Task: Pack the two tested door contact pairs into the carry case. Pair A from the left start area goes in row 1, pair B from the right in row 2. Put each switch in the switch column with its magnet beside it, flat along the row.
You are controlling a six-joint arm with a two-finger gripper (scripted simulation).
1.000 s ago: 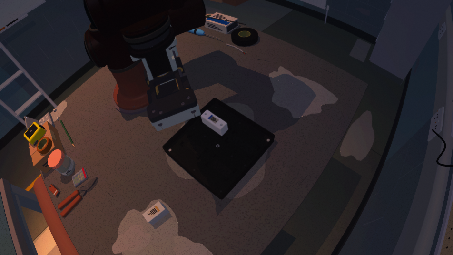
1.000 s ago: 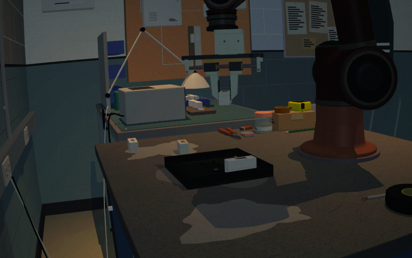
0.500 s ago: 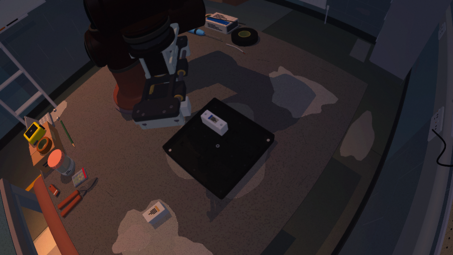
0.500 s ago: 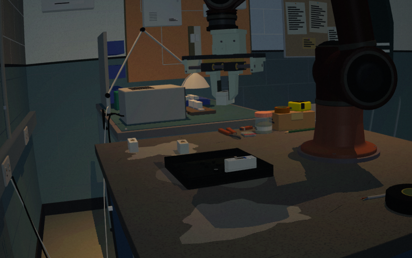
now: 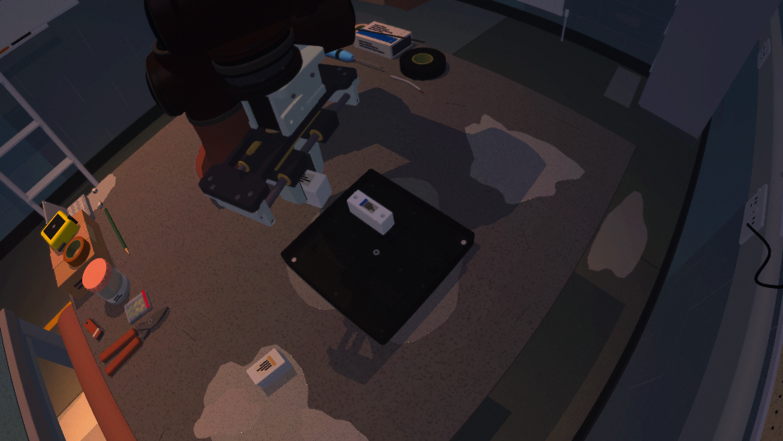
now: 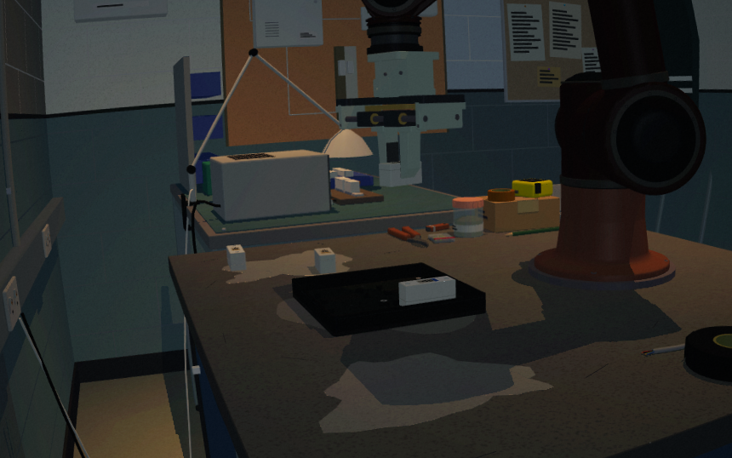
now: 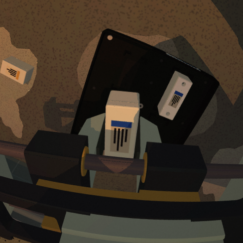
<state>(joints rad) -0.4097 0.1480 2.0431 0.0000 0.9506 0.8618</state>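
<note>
A small white block with a blue stripe and black bars, the blue-marked magnet, hangs between my fingers high above the bench, near the back edge of the black carry case. A longer white switch with a blue mark lies flat in the case near the corner toward the arm's base. An orange-marked white block stands on the bench off the case, and another small white block stands further along. My gripper is closed on the blue-marked magnet.
Behind the work stands the arm's red base. A box, tape roll and screwdriver lie at one end of the bench; a jar, pliers and a tape measure lie at the other. A raised shelf holds a grey box.
</note>
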